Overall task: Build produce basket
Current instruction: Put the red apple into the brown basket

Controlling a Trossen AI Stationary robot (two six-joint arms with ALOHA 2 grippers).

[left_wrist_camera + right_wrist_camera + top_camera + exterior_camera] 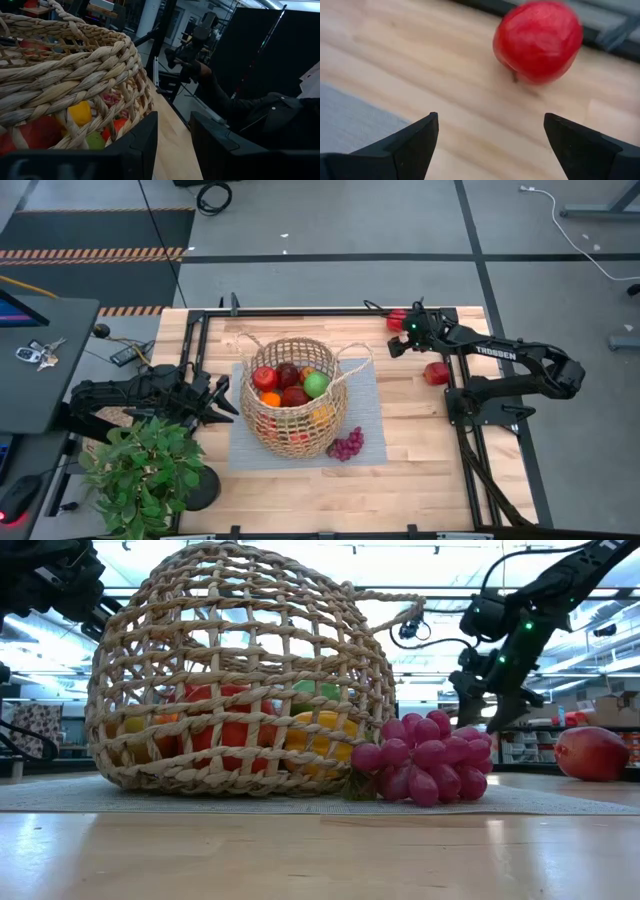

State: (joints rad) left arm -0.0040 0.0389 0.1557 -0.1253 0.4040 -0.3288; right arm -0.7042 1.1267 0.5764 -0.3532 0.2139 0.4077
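One "TROSSEN" label on right arm [510, 360]

Basket [293, 402]: tan open weave. Contents: red, orange, green, yellow produce [290, 383]. Grapes [347, 445]: purple. Apple [538, 41]: red. Mat [367, 395]: grey. Counter [420, 440]: light wood grain. Fingers [410, 145]: black.

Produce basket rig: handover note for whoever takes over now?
Left gripper: partly closed, beside the basket, holding nothing.
Right gripper: open, empty, near the table's far edge, facing a red apple.
Basket stands on the grey mat, already holding red, orange, green and yellow produce.
Left out: grapes on the mat against the basket, the red apple at the far edge, another red apple on the right.
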